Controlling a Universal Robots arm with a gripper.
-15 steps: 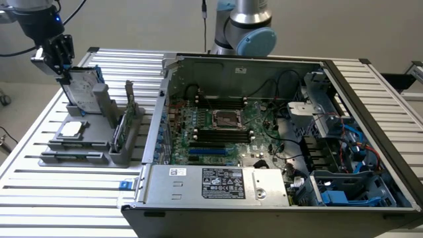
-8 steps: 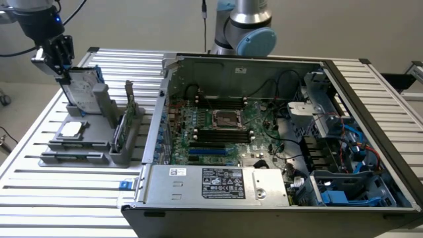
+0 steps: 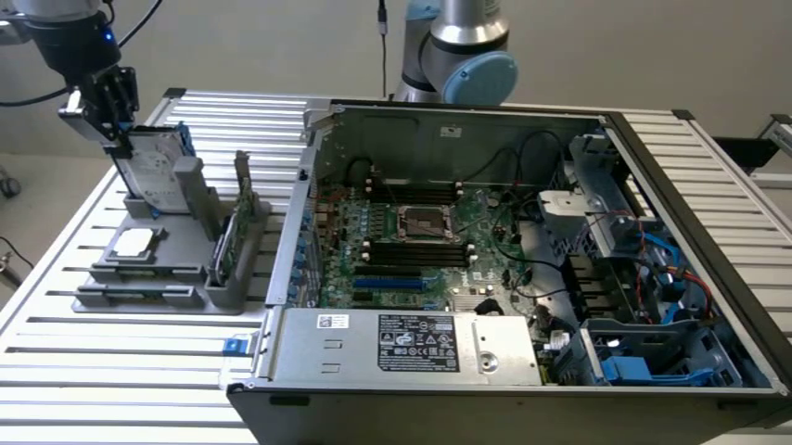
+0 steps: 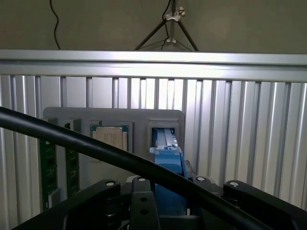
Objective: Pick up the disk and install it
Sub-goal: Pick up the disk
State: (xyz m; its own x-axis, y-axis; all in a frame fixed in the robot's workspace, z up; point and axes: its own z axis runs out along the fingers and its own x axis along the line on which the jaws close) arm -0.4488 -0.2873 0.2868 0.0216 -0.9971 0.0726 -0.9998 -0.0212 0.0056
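At upper left the disk stood upright in a grey holder; the pincer sat at its top, grip unclear.

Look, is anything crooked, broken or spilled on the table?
Nothing stands out. The disk stands on edge in its grey holder with the gripper at its top, the chip lies flat in its tray, and the computer case simply lies open.
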